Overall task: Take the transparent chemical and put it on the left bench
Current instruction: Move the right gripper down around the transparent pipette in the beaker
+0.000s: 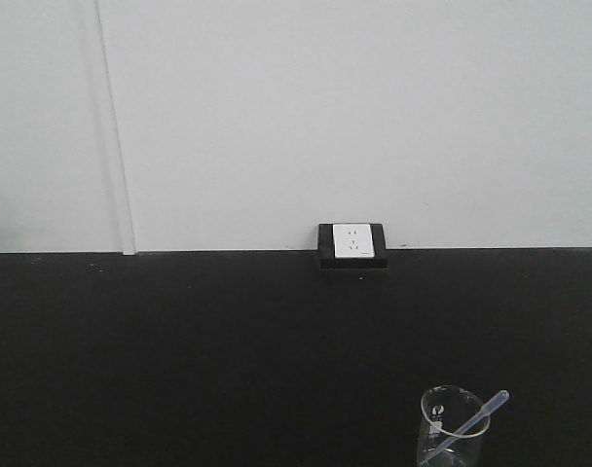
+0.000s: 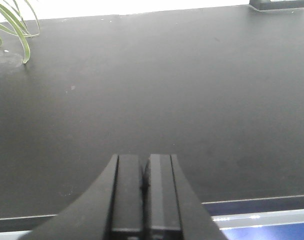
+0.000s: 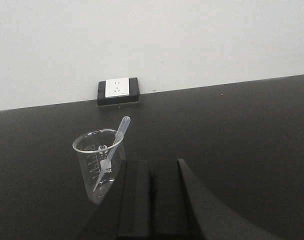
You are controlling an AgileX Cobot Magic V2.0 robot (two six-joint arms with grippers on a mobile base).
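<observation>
Black worktop [image 1: 179, 360], wall socket [image 1: 352, 240] behind | transparent pipette [image 3: 114, 142] leaned in beaker [image 3: 87, 160], ungrasped | left claw [image 2: 144, 185] and right claw [image 3: 152, 200] were pressed together, empty | grab and transfer to left bench not yet done

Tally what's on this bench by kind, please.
Beaker: 1
Pipette: 1, clear, leaning inside the beaker
Socket: 1, at the back edge
Plant: 1, only leaves in view
Total: 4
</observation>
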